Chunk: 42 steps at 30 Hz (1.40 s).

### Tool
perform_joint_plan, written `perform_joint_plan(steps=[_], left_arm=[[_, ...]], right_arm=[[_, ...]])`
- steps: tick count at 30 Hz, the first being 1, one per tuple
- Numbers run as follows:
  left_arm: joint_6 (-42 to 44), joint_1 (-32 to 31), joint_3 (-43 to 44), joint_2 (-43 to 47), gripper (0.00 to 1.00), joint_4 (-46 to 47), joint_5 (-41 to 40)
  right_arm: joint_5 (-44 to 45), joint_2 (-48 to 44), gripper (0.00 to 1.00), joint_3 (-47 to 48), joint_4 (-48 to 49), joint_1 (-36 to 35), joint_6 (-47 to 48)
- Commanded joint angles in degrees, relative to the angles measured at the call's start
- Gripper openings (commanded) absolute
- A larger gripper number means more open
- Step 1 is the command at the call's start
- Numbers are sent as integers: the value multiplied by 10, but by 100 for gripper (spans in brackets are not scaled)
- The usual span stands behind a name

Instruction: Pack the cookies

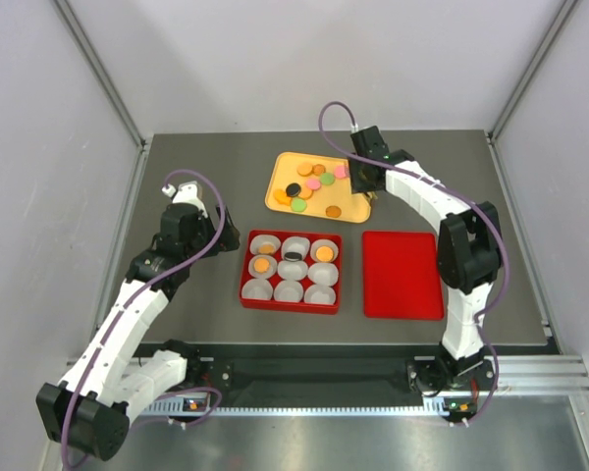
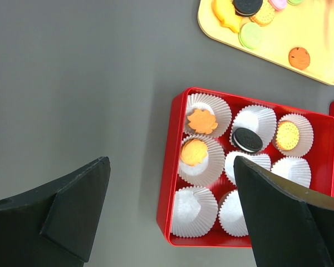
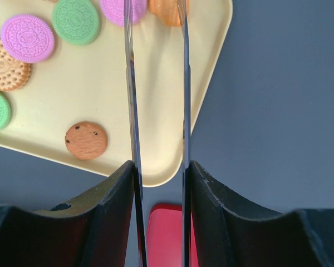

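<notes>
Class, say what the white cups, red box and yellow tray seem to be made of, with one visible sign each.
White cups: thin matte paper, by the crisp pleats. Red box: glossy, probably plastic or painted metal; its rim shines. Yellow tray: smooth, likely plastic, with rounded rim.

Grey table (image 1: 196,186) carries yellow tray (image 1: 287,169), red box (image 1: 242,280) (paper-lined) and flat red lid (image 1: 402,275).

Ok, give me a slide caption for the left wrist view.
Open left pincer frames the red box: four cookies in its paper cups, more on the yellow tray beyond.
</notes>
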State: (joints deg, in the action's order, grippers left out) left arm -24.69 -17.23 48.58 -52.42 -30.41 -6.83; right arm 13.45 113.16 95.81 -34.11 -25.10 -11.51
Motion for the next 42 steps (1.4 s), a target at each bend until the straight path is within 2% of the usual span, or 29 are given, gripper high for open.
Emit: perform_joint_plan(steps=[1, 11, 27, 42], left_arm=[[8, 4, -2, -1, 97, 26, 5], [9, 4, -3, -3, 97, 25, 5], [9, 5, -2, -6, 97, 26, 8], [10, 5, -2, -5, 97, 26, 9]], right_arm=[[40, -12, 42, 19, 12, -2, 10], [36, -15, 42, 0, 20, 6, 7], [32, -73, 43, -28, 31, 11, 2], [-4, -44, 42, -29, 33, 34, 0]])
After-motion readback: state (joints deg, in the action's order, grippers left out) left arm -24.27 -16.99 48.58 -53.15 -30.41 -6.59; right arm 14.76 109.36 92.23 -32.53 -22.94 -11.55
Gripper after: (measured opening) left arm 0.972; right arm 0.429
